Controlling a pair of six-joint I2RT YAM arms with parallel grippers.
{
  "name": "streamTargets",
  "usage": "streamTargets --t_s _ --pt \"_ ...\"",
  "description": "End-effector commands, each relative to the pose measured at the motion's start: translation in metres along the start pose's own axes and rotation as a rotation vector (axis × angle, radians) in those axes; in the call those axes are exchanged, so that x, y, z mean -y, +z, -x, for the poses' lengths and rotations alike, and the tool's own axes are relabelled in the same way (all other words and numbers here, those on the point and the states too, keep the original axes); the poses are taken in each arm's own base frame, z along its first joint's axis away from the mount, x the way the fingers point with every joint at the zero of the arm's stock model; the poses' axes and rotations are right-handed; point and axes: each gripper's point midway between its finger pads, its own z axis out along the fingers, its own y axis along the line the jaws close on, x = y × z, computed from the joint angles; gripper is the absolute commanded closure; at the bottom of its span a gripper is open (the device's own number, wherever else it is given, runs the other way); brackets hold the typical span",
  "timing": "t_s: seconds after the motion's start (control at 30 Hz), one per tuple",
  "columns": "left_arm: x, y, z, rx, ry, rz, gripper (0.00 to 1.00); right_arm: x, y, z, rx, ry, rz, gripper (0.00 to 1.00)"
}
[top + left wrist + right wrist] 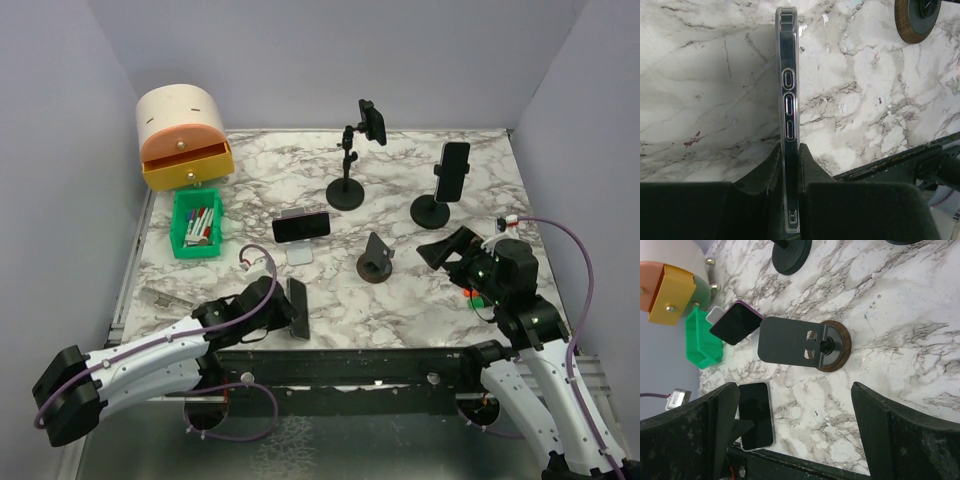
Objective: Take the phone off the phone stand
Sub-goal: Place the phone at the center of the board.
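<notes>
Low left of centre, our left end effector [283, 312] clamps the phone [297, 307] edgewise; at right, our right end effector [446, 248] gapes.

The marble worktop [410, 300] carries a green bin [197, 225], a drawer box [183, 150], a clamp stand [347, 193], a black stand [433, 211], a white stand [300, 251] and a wood-based stand [376, 264].

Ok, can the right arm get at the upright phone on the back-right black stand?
Probably yes. The right pincer is open and empty, and only bare marble lies between it and the upright phone on its black stand. The left pincer, with its held phone, is far off.
</notes>
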Motion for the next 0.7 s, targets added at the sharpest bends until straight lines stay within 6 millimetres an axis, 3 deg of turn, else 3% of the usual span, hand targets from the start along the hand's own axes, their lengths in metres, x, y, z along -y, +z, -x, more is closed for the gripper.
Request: streamTargets --t_s 0.0,0.23,0.47,0.67 --pt "0.022 0.005 -0.003 -0.053 -0.001 -0.083 1.00 0.000 0.002 -0.006 -0.021 -0.021 0.013 0.01" --pt "0.024 0.010 0.000 -0.054 0.020 -0.077 1.00 0.004 0.003 -0.009 -0.029 -0.024 0.005 0.01" --pt "0.007 0.017 -0.005 -0.052 0.016 -0.033 0.79 0.011 0.007 -0.013 -0.031 -0.025 -0.010 0.01" --pt "-0.006 0.023 -0.013 -0.073 0.005 0.003 0.77 0.011 0.009 -0.016 -0.044 -0.019 -0.006 0.02"
